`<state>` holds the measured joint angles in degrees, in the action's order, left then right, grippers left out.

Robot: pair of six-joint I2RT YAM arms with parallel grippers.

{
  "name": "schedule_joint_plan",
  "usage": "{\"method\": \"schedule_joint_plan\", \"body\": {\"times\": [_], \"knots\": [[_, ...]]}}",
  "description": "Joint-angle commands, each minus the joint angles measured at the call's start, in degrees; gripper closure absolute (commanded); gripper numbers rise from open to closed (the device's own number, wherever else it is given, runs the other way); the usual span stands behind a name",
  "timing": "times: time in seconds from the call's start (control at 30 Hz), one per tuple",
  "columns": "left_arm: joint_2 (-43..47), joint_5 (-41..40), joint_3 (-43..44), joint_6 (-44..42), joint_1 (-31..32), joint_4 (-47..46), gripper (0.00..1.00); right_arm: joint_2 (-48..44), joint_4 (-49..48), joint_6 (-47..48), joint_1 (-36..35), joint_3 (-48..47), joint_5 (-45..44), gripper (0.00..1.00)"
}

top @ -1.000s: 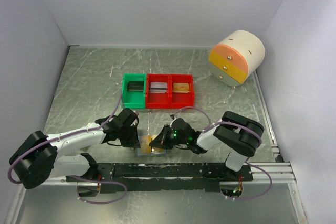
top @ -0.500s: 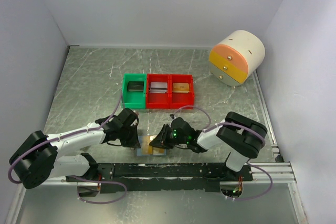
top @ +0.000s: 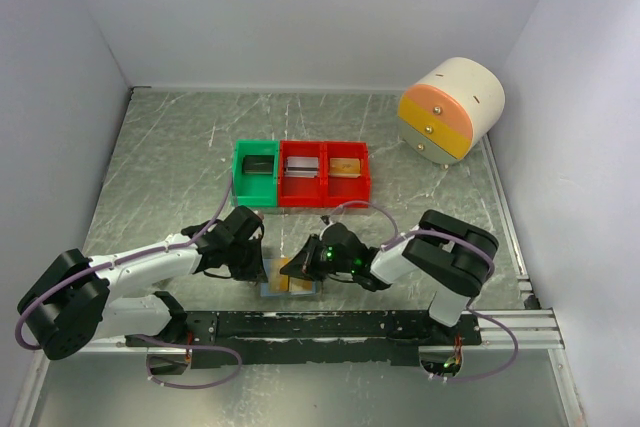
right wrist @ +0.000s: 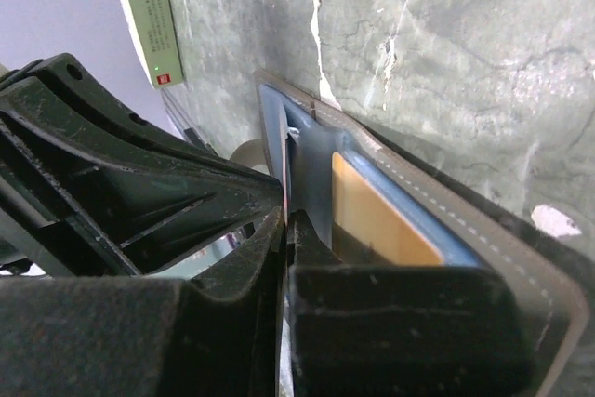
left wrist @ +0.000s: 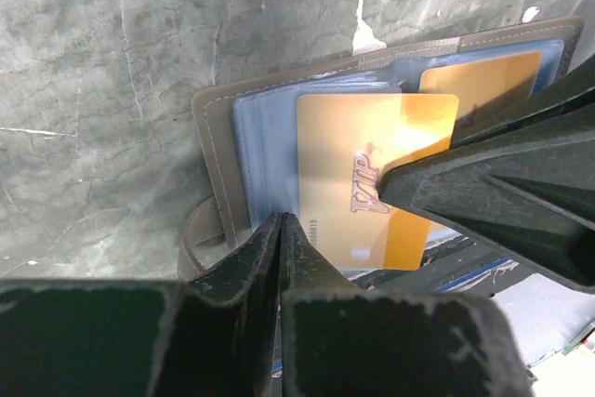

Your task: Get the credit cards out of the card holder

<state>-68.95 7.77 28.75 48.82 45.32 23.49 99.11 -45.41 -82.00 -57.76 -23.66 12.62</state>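
The grey card holder point(left wrist: 212, 155) lies open near the table's front edge point(top: 272, 287), its pale blue pockets facing up. An orange credit card point(left wrist: 358, 165) marked VIP sticks partway out of the left pocket. A second credit card point(left wrist: 479, 81) sits in the right pocket point(right wrist: 381, 216). My right gripper point(right wrist: 288, 216) is shut on the thin edge of the VIP card; its fingers point(left wrist: 502, 183) cover the card's right end. My left gripper point(left wrist: 281, 222) is shut on the near edge of the holder's blue pocket. In the top view both grippers, left point(top: 258, 267) and right point(top: 298, 267), meet over the holder.
A green bin point(top: 255, 169) and two red bins point(top: 302, 172) point(top: 347, 169) stand in a row mid-table. A round cream and orange drawer unit point(top: 450, 109) is at the back right. A small pale box point(right wrist: 144, 16) lies beyond the holder. A black rail point(top: 340, 325) runs along the front.
My right gripper has shifted slightly left over the holder, and the orange card under it stands a little higher. The left arm has not moved.
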Motion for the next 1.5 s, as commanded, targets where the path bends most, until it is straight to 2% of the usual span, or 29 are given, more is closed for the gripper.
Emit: {"method": "schedule_joint_plan", "body": {"times": [0.0, 0.17, 0.3, 0.57, 0.9, 1.27, 1.4, 1.47], "knots": [[-0.2, -0.6, -0.3, -0.4, 0.5, 0.5, 0.88, -3.8, 5.0, 2.3, -0.1, 0.7, -2.3, 0.99], [-0.4, -0.5, -0.4, -0.5, 0.5, 0.1, 0.88, -5.2, 5.6, 2.6, 0.0, 2.3, -1.2, 0.97], [-0.3, -0.4, -0.4, -0.5, 0.4, 0.2, 0.88, -4.1, 4.6, 2.6, 0.0, 2.2, 0.1, 0.90], [-0.4, 0.0, -0.1, -0.4, 0.5, -0.1, 0.88, -1.6, 3.4, 2.0, -0.4, -1.3, 0.4, 0.82], [1.3, -1.6, -0.3, 0.4, 0.5, 1.2, 0.88, -4.1, 6.3, 3.0, -0.6, -0.4, -1.0, 0.99], [4.7, -4.5, 0.5, 1.5, 0.4, 3.5, 0.87, -15.2, 19.8, 8.9, 0.0, -0.6, -4.0, 1.00], [6.9, -4.7, 0.9, 1.6, 0.5, 4.0, 0.82, -17.6, 22.9, 11.3, 0.0, -2.3, -4.3, 1.00], [8.7, -5.1, 1.4, 1.8, 0.5, 4.7, 0.76, -18.2, 23.9, 12.5, 0.1, -3.1, -4.7, 1.00]]}}
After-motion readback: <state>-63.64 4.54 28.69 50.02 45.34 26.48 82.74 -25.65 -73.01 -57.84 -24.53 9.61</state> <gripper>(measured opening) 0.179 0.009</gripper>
